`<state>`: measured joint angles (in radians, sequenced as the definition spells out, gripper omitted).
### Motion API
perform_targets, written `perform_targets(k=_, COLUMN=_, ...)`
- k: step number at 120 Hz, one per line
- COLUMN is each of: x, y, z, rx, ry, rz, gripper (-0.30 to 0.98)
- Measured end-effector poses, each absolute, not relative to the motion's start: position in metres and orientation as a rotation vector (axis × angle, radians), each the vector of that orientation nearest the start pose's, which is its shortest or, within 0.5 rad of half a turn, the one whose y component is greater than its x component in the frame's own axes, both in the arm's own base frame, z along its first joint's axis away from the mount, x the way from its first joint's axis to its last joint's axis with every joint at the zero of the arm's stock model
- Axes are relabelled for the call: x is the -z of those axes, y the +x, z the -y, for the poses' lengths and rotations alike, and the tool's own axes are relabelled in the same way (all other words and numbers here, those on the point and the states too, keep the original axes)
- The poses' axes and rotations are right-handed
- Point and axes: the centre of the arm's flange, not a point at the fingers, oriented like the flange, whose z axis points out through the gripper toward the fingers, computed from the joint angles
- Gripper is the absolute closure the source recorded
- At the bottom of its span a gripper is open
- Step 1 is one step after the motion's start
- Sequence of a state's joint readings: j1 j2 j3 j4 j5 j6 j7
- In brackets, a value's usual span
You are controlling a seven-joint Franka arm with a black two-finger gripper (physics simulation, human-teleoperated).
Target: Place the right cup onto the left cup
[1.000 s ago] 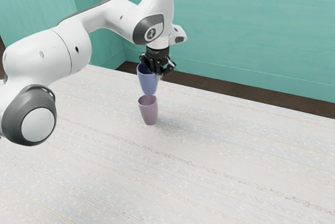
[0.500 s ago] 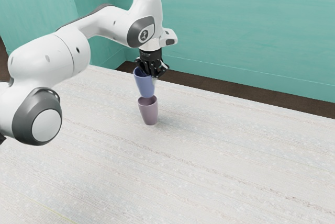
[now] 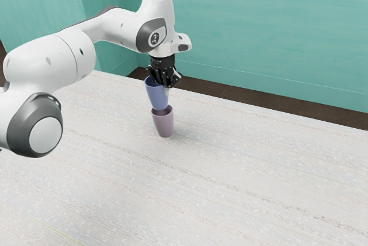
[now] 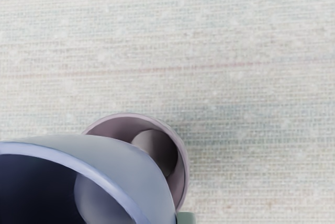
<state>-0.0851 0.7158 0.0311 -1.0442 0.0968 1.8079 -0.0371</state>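
Observation:
My gripper (image 3: 165, 84) is shut on the rim wall of the blue cup (image 3: 157, 96), which it holds slightly tilted in the air. Directly under it, the pinkish-purple cup (image 3: 164, 124) stands upright on the table. In the exterior view the blue cup's base overlaps the lower cup's rim, a little toward the exterior view's left; whether they touch I cannot tell. Large in the wrist view is the blue cup (image 4: 125, 164), covering part of the pink-purple cup (image 4: 182, 169), whose inside is partly visible.
The pale, streaked table (image 3: 230, 171) extends around the standing cup. Behind its far edge are a dark brown floor strip (image 3: 230, 94) and a teal wall (image 3: 259, 27).
The hand and the blue cup have moved toward the exterior view's left and slightly down, bringing the blue cup lower over the pink-purple one. The standing cup has stayed put.

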Motion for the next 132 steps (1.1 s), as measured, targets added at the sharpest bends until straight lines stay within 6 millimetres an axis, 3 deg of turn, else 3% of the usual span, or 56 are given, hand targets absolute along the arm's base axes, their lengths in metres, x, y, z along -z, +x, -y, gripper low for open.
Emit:
perform_targets(k=71, x=-0.392, y=0.760, z=0.042, rx=0.054, ry=-3.036, rz=-0.103, gripper=0.78)
perform_targets(k=101, x=-0.380, y=0.759, z=0.043, rx=0.029, ry=-3.054, rz=-0.107, gripper=0.29)
perform_targets(k=132, x=-0.382, y=0.759, z=0.044, rx=0.035, ry=-3.057, rz=-0.114, gripper=0.09)
